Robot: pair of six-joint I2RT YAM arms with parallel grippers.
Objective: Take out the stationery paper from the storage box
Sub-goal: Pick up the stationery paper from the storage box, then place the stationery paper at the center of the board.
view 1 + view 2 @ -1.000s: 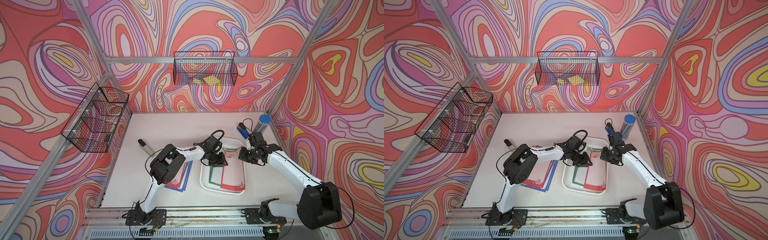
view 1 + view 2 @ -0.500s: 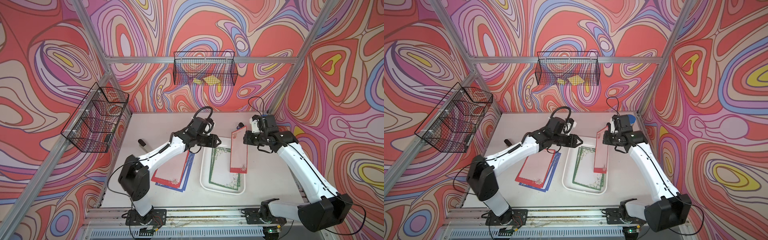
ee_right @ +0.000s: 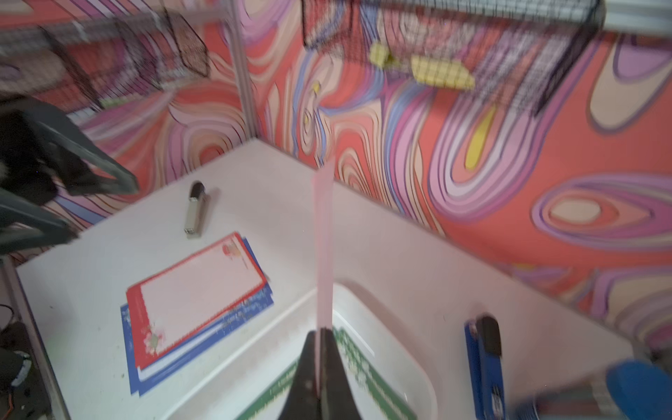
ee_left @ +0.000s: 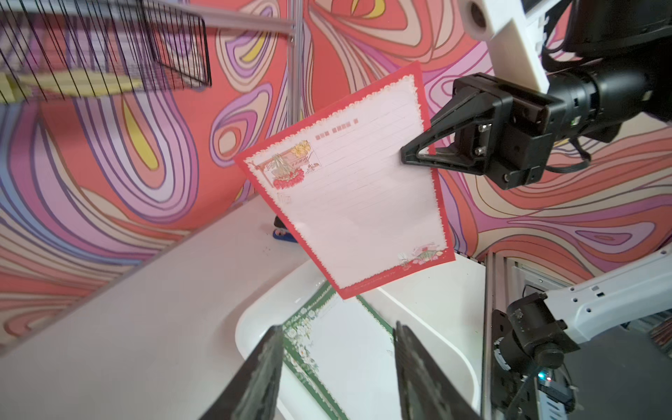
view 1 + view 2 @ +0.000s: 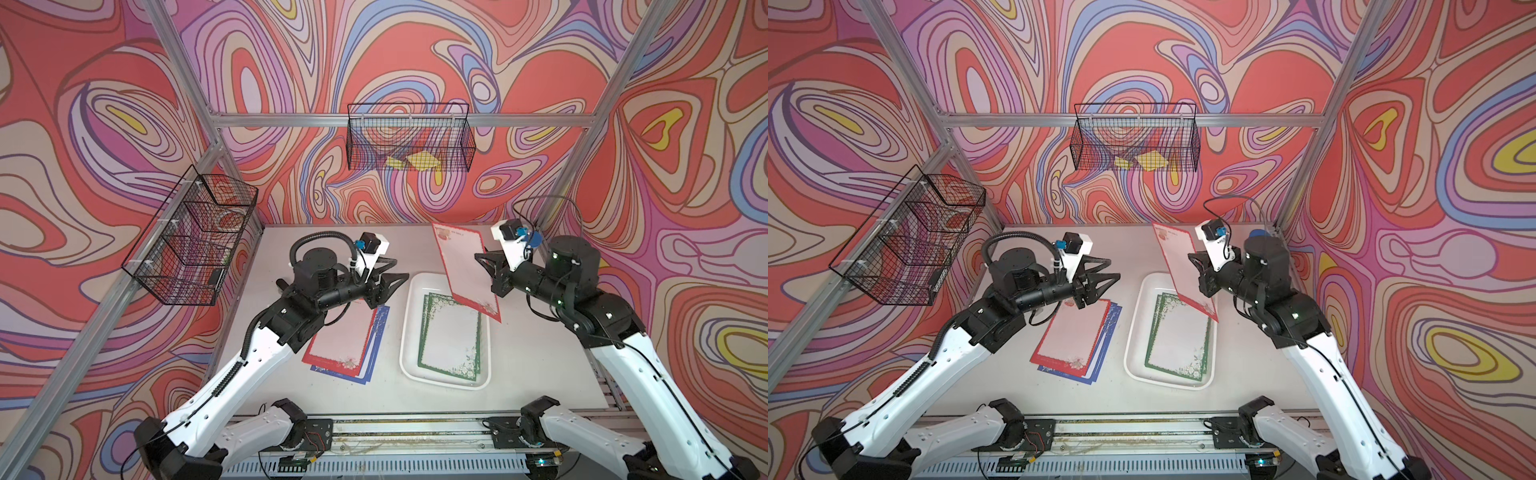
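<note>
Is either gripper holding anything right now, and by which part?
The right gripper pinches the red-bordered stationery sheet partway along one long edge. The left gripper, jaws apart, holds nothing.

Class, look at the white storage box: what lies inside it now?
Green-bordered sheets lie flat inside the storage box; anything beneath them is covered.

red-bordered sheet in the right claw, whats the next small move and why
Probably ease the open left claw forward onto the free edge of the red-bordered sheet. The right claw holds it pinched above the storage box, and the pile of sheets on the table lies on the left claw's side.
</note>
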